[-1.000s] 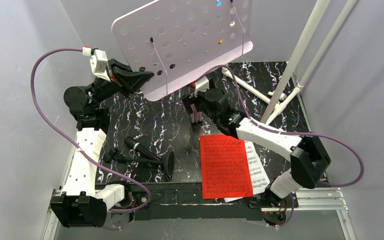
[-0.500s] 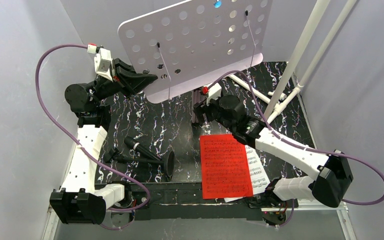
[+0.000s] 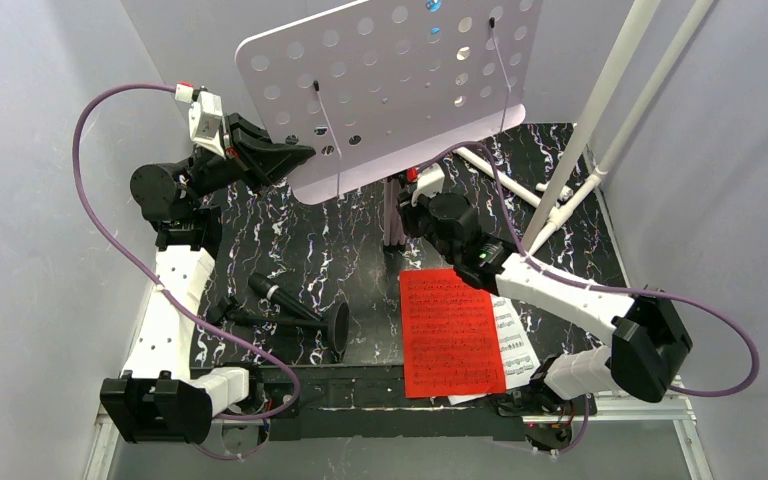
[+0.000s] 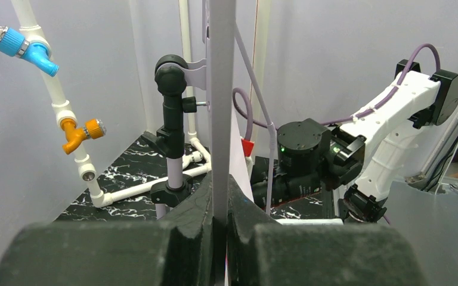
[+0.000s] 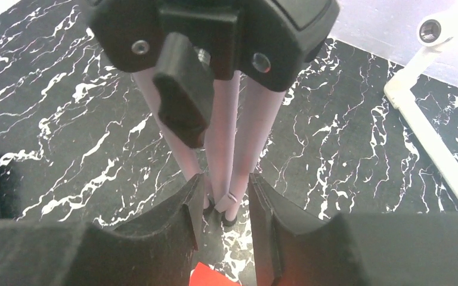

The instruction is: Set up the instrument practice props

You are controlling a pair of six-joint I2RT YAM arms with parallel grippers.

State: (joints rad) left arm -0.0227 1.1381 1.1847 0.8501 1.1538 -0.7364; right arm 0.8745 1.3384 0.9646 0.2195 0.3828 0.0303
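The microphone (image 3: 290,305) lies left of the sheet-music pages (image 3: 450,330), music stand (image 3: 390,90) behind both.

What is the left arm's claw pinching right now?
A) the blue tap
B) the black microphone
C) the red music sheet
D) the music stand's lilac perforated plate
D: the left claw is shut on the thin edge of the lilac perforated plate; the black microphone lies well away from it.

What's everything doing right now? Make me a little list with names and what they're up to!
music stand: standing, plate edge pinched by the left gripper
right gripper: closing just in front of the folded legs
microphone: lying on its side on the table
red page: flat, on top of the white page
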